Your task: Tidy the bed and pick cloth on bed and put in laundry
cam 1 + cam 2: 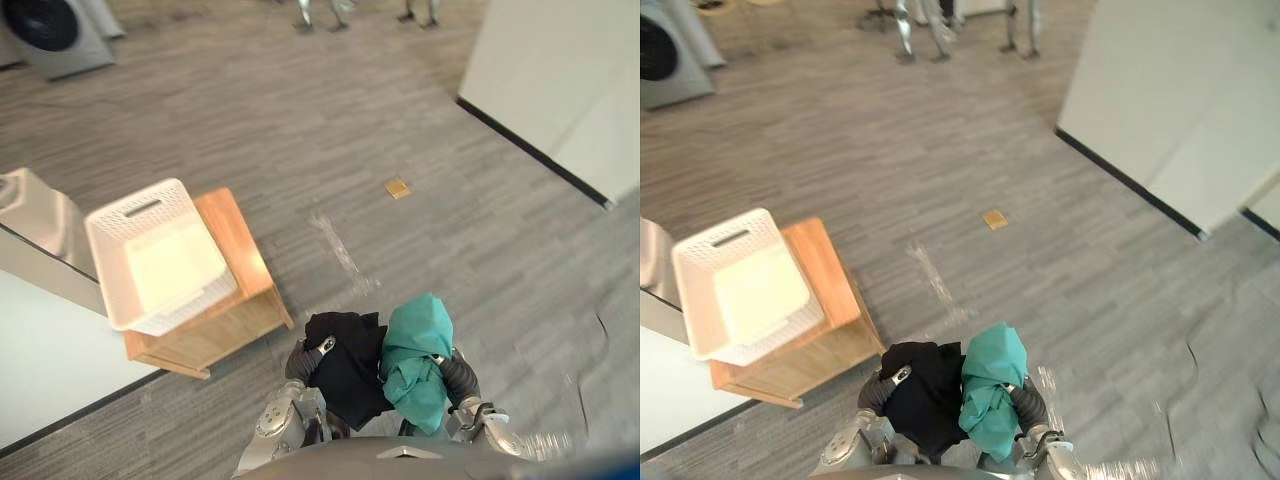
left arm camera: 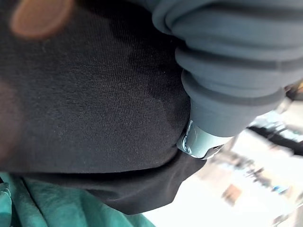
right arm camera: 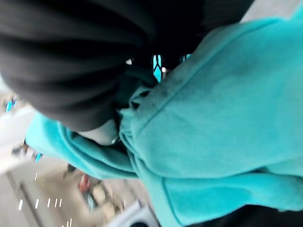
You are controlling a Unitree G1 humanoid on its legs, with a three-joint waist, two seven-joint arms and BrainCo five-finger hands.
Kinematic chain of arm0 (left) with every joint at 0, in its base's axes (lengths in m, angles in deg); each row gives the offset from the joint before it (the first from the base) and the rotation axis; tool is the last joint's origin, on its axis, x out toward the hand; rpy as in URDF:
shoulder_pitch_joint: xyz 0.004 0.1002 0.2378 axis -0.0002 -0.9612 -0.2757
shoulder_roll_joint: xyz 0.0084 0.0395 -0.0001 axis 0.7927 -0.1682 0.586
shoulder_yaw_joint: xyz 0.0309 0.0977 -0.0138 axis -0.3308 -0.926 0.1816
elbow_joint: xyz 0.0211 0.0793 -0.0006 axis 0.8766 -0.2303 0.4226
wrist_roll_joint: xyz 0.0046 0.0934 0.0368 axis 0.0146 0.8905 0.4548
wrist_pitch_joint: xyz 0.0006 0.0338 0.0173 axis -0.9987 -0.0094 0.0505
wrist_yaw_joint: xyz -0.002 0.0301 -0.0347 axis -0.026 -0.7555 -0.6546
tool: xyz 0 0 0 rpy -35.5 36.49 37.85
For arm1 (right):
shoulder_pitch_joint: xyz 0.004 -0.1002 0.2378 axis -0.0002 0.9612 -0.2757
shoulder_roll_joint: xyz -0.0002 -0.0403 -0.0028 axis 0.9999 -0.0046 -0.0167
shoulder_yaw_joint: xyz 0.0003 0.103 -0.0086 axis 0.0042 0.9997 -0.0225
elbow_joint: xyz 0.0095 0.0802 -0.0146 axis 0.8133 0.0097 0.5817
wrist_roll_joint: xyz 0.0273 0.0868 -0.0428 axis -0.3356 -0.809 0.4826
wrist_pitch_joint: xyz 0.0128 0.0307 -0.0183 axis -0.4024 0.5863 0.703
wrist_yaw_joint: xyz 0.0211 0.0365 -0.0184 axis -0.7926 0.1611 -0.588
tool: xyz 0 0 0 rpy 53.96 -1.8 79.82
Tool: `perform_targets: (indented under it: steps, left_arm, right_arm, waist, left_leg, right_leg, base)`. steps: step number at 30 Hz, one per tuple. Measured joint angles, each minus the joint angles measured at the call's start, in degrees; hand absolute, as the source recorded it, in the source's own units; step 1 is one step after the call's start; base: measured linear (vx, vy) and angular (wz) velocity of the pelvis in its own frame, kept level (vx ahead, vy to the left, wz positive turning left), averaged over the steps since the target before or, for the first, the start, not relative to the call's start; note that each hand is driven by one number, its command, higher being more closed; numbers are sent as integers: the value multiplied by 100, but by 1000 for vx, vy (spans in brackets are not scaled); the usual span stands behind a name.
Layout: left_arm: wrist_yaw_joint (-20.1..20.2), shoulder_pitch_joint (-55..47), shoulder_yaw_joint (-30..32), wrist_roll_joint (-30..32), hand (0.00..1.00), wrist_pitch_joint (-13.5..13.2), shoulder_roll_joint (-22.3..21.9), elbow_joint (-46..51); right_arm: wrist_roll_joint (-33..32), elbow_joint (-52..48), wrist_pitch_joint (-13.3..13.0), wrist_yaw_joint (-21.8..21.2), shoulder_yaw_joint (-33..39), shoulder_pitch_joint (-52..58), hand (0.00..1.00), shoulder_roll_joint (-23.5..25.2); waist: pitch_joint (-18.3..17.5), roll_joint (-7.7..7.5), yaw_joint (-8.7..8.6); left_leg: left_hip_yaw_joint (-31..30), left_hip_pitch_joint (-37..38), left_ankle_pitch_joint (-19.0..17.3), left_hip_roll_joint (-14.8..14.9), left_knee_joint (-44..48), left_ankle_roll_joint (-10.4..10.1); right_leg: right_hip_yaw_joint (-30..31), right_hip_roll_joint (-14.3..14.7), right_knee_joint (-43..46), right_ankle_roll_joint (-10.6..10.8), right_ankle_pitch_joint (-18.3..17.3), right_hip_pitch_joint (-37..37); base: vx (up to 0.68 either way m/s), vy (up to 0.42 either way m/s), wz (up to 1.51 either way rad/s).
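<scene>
In front of me, a black cloth (image 1: 350, 372) drapes my left hand (image 1: 322, 346), a teal cloth (image 1: 415, 350) my right hand (image 1: 455, 377); I grip them both.

bright, even light; faint soft shadows on the floor (image 1: 450, 150).

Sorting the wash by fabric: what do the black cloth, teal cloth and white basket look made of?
Black cloth: matte fine knit, likely cotton jersey; tiny knit rows show. Teal cloth: thicker, slightly fuzzy, probably sweatshirt fleece; folded seams show. White basket: smooth moulded plastic, seemingly, with slotted walls and cut-out handle.
</scene>
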Motion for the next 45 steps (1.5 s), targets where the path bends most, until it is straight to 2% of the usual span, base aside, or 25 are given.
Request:
perform_targets:
  steps: [2, 4, 6, 7, 11, 13, 14, 15, 17, 20, 21, 22, 23, 25, 26, 27, 28, 32, 35, 36, 38, 39, 40, 42, 45]
  left_arm:
    - [0, 75, 12, -39, 100, 44, 138, 13]
    - [0, 94, 102, -61, 100, 156, 275, 18]
    - [-4, 76, 220, -91, 100, 287, 304, -15]
    - [18, 40, 248, -107, 100, 417, 180, 20]
    - [57, -259, 366, -121, 100, 420, -3, 23]
    - [66, -357, 454, -251, 100, 414, -62, 19]
    - [69, -451, 517, -355, 100, 407, -205, 19]
    - [97, -506, 568, -358, 100, 400, -262, 24]
    - [117, -636, 710, -355, 100, 366, -269, 87]
    - [89, -793, 852, -459, 100, 242, -366, 469]
    - [37, -910, 847, -502, 100, 176, -383, 691]
    - [48, -900, 845, -495, 100, 161, -375, 771]
    - [52, -806, 848, -492, 100, 162, -331, 786]
    - [147, -698, 838, -442, 100, 193, -515, 738]
    - [174, -684, 848, -431, 100, 191, -525, 684]
    - [142, -664, 885, -430, 100, 219, -487, 614]
    - [121, -727, 865, -426, 100, 231, -438, 625]
    - [-14, -866, 866, -435, 100, 273, -184, 563]
    - [-6, -817, 1014, -453, 100, 247, -18, 539]
    - [2, -712, 1030, -452, 100, 213, 92, 390]
    - [14, -694, 1037, -449, 100, 103, 313, 197]
    - [32, -790, 1041, -448, 100, -4, 586, 219]
    - [59, -827, 1061, -442, 100, -46, 724, 119]
    - [58, -895, 1026, -439, 100, -1, 314, 125]
    - [201, -972, 1074, -444, 100, -19, 9, 221]
  right_arm:
    - [-4, -15, -112, 15, -30, 24, 100, 35]
    - [-7, -10, -212, 58, -91, -59, 100, 47]
    - [-7, -1, -220, 113, -100, -132, 100, 55]
    - [-15, 43, -220, 196, 26, -381, 100, -34]
    - [-27, -59, -210, 256, 121, -614, 100, -102]
    - [-68, -45, -200, 237, 93, -749, 100, -144]
    - [-67, -13, -178, 162, 90, -839, 100, -291]
    - [-57, 31, -151, 66, 89, -878, 100, -352]
    - [14, 64, -144, -161, 84, -867, 100, -325]
    - [113, 59, -169, -491, 76, -884, 100, -329]
    - [144, -17, -167, -547, 17, -869, 100, -310]
    - [167, -71, -167, -531, -6, -854, 100, -272]
    - [177, -118, -156, -462, -58, -843, 100, -146]
    - [237, -477, -158, -249, -73, -883, 100, -249]
    - [277, -394, -157, -112, -79, -1067, 100, -254]
    - [347, -261, -104, 33, -127, -1312, 100, -292]
    - [460, -149, -94, 188, -179, -1538, 100, -304]
    - [497, -37, -252, 382, -332, -1782, 100, -264]
    - [504, -63, -508, 389, -564, -1708, 100, -248]
    - [502, -124, -578, 438, -573, -1659, 100, -257]
    - [487, -341, -684, 592, -575, -1527, 100, -232]
    - [466, -499, -754, 651, -600, -1445, 100, -121]
    - [427, -549, -797, 681, -601, -1439, 100, -53]
    - [102, -730, -805, 854, -495, -1559, 100, -420]
    - [-67, -729, -789, 1083, -352, -1705, 100, -436]
  waist:
    - [11, -16, -1]
    - [9, -154, 45]
    - [8, -210, 46]
    - [114, 153, 172]
    - [80, 268, 186]
    - [122, 272, 349]
    - [168, 533, 358]
    - [186, 613, 432]
    - [217, 514, 491]
    - [209, 464, 709]
    - [169, 432, 753]
    - [155, 358, 741]
    - [88, 5, 659]
    - [-33, 83, 602]
    - [-80, -1, 624]
    - [-76, -108, 720]
    - [-65, -146, 767]
    - [-57, -32, 734]
    - [-29, 94, 466]
    - [1, 76, 361]
    - [9, -193, 322]
    - [-15, -643, 326]
    - [5, -864, 321]
    - [20, -305, 510]
    - [-7, -63, 565]
  left_leg:
    - [-442, 197, -219, 191, -54, -226]
    - [-813, 423, -526, 323, -51, -549]
    - [-932, 658, -741, 468, -57, -834]
    - [-951, 694, -652, 791, 105, -964]
    - [-983, 635, 288, 1072, 1301, -1213]
    - [-1062, -63, 873, 1300, 3209, -1766]
    - [-1116, -775, 884, 1628, 4890, -1716]
    - [-942, -1264, 699, 1796, 5818, -1424]
    - [-535, -1839, 356, 1694, 5974, -1113]
    - [394, -2388, 104, 1329, 4395, -1169]
    - [1507, -2371, 788, 1312, 3412, -952]
    - [2196, -2264, 856, 1281, 2979, -523]
    - [3431, -1830, 633, 990, 2204, 7]
    - [4370, -1573, 228, 621, 1236, 469]
    - [4093, -1479, 2, 337, 723, 894]
    - [3729, -1360, -12, 128, 564, 921]
    - [3361, -1198, -33, -19, 526, 811]
    - [2087, -484, -2, -136, 253, 405]
    - [776, -364, 114, 192, 110, 77]
    - [119, -377, 80, 291, 131, -117]
    - [-666, -396, -9, 225, 259, -436]
    - [-1074, -402, -144, 48, 474, -719]
    - [-1302, -384, -211, -2, 601, -806]
    - [-1634, -404, -308, 531, 733, -1021]
    - [-1381, -333, 275, 754, 265, -1087]
  right_leg:
    - [220, 198, -1769, 273, 281, -307]
    - [393, 216, -4072, 540, 1365, -466]
    - [490, 271, -4219, 468, 2369, -432]
    - [432, 512, -3620, -31, 2021, -474]
    - [217, 556, -2690, -301, 935, -3]
    - [112, 715, -2826, -327, 491, 493]
    - [-83, 982, -3085, -401, 413, 952]
    - [-178, 1132, -3362, -459, 365, 1410]
    - [-275, 1142, -3770, -483, 214, 1967]
    - [-667, 1186, -4399, -304, 238, 2567]
    - [-1081, 1270, -4585, -152, 165, 2832]
    - [-1388, 1270, -4661, -42, 85, 2941]
    - [-2013, 1169, -4680, 145, -8, 3172]
    - [-2641, 1288, -4216, 424, -150, 3152]
    - [-2686, 1143, -3450, 638, -383, 3059]
    - [-2638, 695, -2075, 653, -304, 2769]
    - [-2356, 126, -401, 137, -74, 2279]
    - [-1307, -593, 680, -255, -270, 1263]
    - [285, 76, -1035, 12, -196, 460]
    - [1240, 425, -2093, 328, 18, 351]
    - [2508, 636, -3447, 732, 521, 389]
    - [3002, 607, -3980, 893, 1038, 421]
    - [3032, 589, -3807, 873, 1106, 388]
    - [2443, 959, -3701, 579, 924, 636]
    - [1705, 900, -3846, 342, 797, 996]
  base:
    - [590, -261, 135]
    - [744, -464, 109]
    - [723, -444, 66]
    - [682, -387, 40]
    - [593, -342, 43]
    - [501, -290, 22]
    - [428, -198, 19]
    - [483, -210, 23]
    - [424, -175, 29]
    - [352, -73, 51]
    - [401, -59, 110]
    - [455, -90, 220]
    - [505, -103, 299]
    - [480, -86, 302]
    - [396, -91, 249]
    - [481, -118, 256]
    - [415, -125, 185]
    - [451, -172, 163]
    - [414, -286, 228]
    - [361, -425, 249]
    - [399, -543, 226]
    - [325, -488, 162]
    - [321, -527, 177]
    - [337, -473, 109]
    - [210, -262, 105]
